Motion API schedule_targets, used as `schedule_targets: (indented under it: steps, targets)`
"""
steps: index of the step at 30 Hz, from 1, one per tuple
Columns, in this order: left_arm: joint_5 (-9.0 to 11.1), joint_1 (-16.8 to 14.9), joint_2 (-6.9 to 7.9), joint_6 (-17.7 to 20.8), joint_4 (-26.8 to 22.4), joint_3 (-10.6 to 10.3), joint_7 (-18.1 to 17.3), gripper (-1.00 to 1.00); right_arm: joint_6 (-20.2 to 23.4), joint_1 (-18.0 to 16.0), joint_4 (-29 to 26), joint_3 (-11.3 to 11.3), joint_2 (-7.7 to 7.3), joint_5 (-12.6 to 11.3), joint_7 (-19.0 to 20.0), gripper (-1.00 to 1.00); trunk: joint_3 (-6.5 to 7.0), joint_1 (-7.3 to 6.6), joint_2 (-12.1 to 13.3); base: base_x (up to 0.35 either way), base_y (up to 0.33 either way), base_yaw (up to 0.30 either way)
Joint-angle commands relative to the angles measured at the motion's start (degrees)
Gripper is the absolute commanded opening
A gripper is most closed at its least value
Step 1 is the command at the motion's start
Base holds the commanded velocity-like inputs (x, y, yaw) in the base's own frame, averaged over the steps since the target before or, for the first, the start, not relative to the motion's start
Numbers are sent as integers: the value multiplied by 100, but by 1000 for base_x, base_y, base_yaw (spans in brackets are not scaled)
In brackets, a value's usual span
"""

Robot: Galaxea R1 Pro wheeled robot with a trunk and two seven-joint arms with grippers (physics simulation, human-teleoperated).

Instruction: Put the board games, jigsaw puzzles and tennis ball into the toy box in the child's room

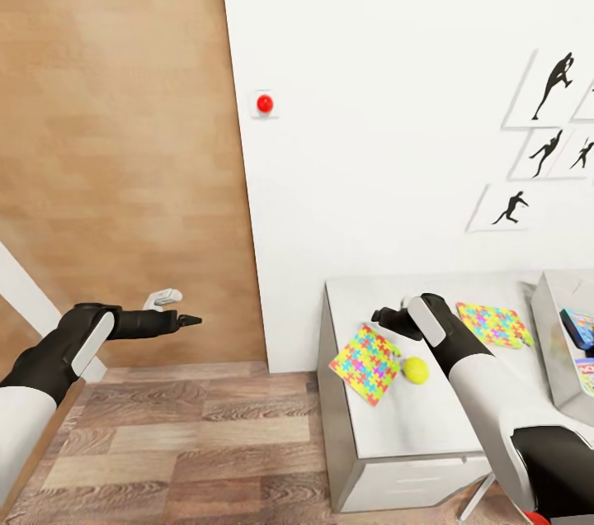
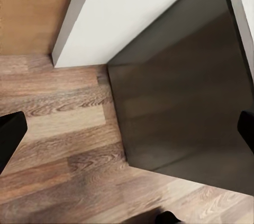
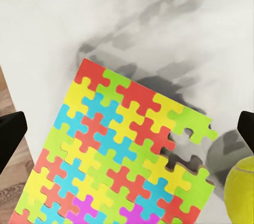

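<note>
- Right gripper (image 1: 386, 315) hangs over the table (image 1: 429, 418), fingers apart, holding nothing.
- Left gripper (image 1: 191, 319) reaches out level above the wood floor (image 1: 190, 442), fingers apart.
- Two puzzles: one (image 3: 116, 155) under the right gripper, the other (image 1: 495, 323) at its 3 o'clock.
- One tennis ball (image 1: 415, 370) beside the near puzzle.

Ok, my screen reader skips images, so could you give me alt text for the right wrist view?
A multicoloured jigsaw puzzle lies flat on the pale grey-white table, with a gap of missing pieces near one corner. A yellow tennis ball sits beside that corner, and the dark fingertips of the open right tool frame the view.
</note>
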Motion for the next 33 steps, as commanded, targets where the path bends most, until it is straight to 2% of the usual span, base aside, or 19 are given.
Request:
schedule_targets:
  steps: [1,18,33]
  targets:
    - [14,-6,5,24,-3,-14,-4,100,10,-5,-8,40,-9,-60,-51,100,-22,3,-13,0,14,0]
    - [14,-6,-17,24,-3,-34,-4,100,-62,-5,-10,40,-32,-60,-51,100,-180,3,-13,0,2,0]
    - [14,-6,-21,24,-3,-34,-4,100,-70,-6,-14,42,25,-60,-51,100,-320,3,-13,0,0,0]
